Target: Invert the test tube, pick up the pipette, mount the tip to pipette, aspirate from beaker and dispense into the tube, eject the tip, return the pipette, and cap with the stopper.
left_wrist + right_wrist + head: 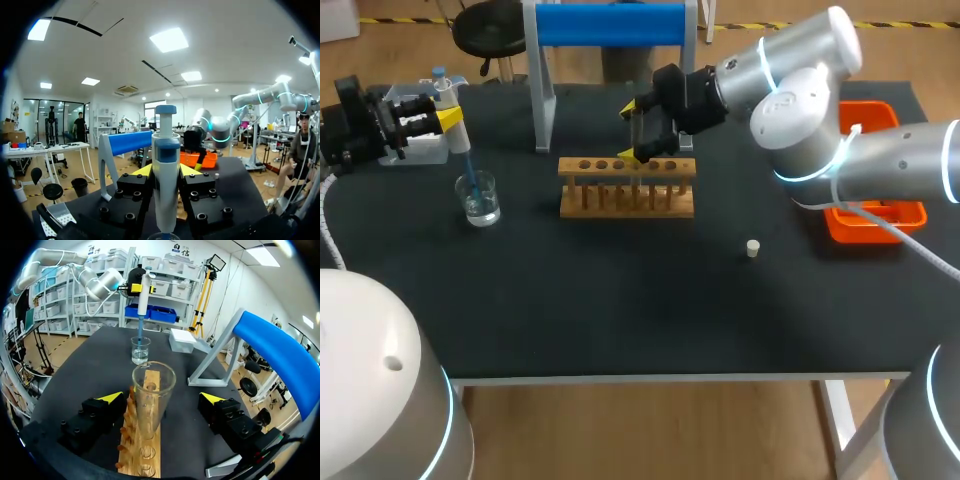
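The wooden rack [627, 186] stands mid-table. A clear test tube [152, 400] stands upright in it, mouth up, between the wide-apart fingers of my open right gripper [638, 133] [162, 402], which do not touch it. At the far left, my left gripper [448, 120] [165, 172] is shut on the white and blue pipette [455, 140] [166, 190] [143, 285]. The pipette's blue tip dips into the glass beaker [478, 197] [140, 350]. The small pale stopper [752, 248] lies alone on the mat, right of the rack.
An orange tray [875, 215] [200, 159] sits at the right edge under my right arm. A blue-topped stand [610, 25] [270, 347] rises behind the rack. A white box [182, 340] sits beyond the beaker.
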Controlling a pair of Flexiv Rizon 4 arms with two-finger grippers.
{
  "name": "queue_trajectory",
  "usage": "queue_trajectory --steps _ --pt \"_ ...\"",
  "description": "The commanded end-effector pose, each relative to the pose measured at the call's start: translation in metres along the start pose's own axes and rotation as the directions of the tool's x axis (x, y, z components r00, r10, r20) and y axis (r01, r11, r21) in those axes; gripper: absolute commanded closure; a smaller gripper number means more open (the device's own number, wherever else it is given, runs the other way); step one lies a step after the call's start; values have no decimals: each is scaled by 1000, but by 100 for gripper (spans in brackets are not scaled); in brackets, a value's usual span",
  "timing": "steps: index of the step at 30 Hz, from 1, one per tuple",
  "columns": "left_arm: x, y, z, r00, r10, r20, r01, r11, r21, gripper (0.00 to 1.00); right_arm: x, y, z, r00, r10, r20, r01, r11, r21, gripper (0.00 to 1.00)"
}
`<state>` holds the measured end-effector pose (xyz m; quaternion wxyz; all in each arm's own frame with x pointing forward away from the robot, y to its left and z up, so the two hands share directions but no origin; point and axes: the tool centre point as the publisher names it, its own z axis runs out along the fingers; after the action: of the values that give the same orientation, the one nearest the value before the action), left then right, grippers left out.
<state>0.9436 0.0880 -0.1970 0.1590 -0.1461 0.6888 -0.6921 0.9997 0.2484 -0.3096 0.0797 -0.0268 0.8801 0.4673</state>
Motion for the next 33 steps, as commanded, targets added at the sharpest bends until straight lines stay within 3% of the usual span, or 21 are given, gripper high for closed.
queue_trajectory --steps 1,12,19,27,33 --pt "4 -11 1 1000 6 4 -6 1000 -18 100 0 0 -1 1000 0 -1 0 1000 3 0" --pt "14 -47 10 999 53 4 -53 997 -63 100 0 0 -1 1000 0 -1 0 1000 3 0" --pt "22 -81 21 997 83 0 -83 993 -81 100 0 0 -1 1000 0 -1 0 1000 3 0" --pt "35 -119 44 996 85 -6 -85 989 -120 100 0 0 -1 1000 0 -1 0 1000 3 0" --pt "51 -148 74 995 80 -66 -85 993 -76 100 0 0 -1 1000 0 -1 0 1000 3 0"
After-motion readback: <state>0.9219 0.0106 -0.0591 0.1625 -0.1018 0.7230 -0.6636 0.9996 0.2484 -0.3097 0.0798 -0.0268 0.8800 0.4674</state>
